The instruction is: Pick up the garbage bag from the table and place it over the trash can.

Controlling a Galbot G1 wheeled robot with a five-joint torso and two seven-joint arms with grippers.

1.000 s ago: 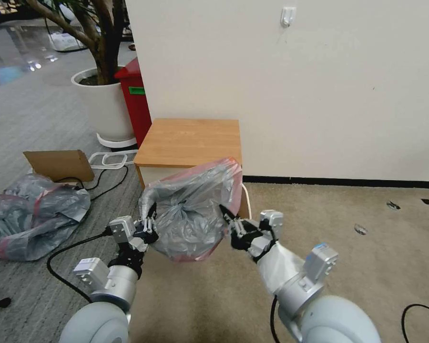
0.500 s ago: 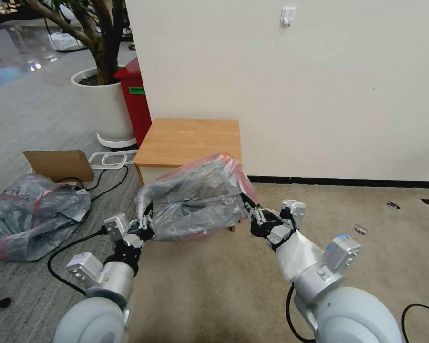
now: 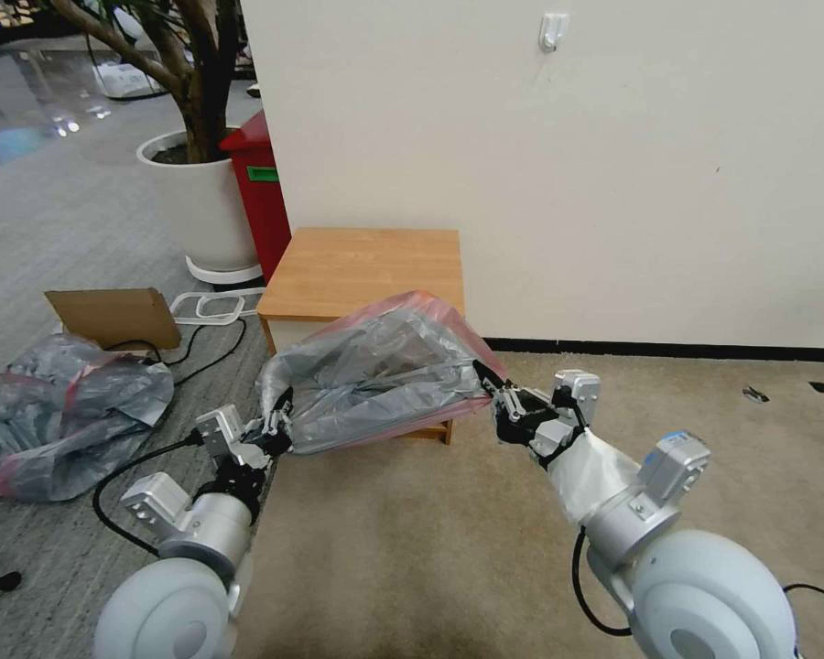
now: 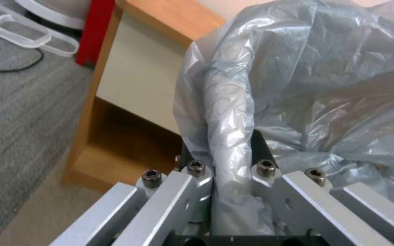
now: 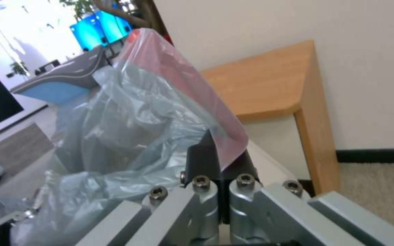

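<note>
Crinkly grey plastic spans between my arms: left gripper [image 3: 279, 428] and right gripper [image 3: 491, 389] each pinch an end of the garbage bag [image 3: 384, 366], its long axis crosswise, before the table [image 3: 366, 265].

Open office or lab floor, grey carpet tiles [image 3: 55, 210] meeting beige carpet [image 3: 705, 458], plain white wall [image 3: 568, 183], large white planter with indoor tree [image 3: 197, 197], tall red box-shaped bin [image 3: 261, 192], blue glowing screens [image 5: 99, 25] in background.

crinkly glossy plastic garbage bag [image 3: 375, 375], matt wooden table [image 3: 366, 265]
</note>
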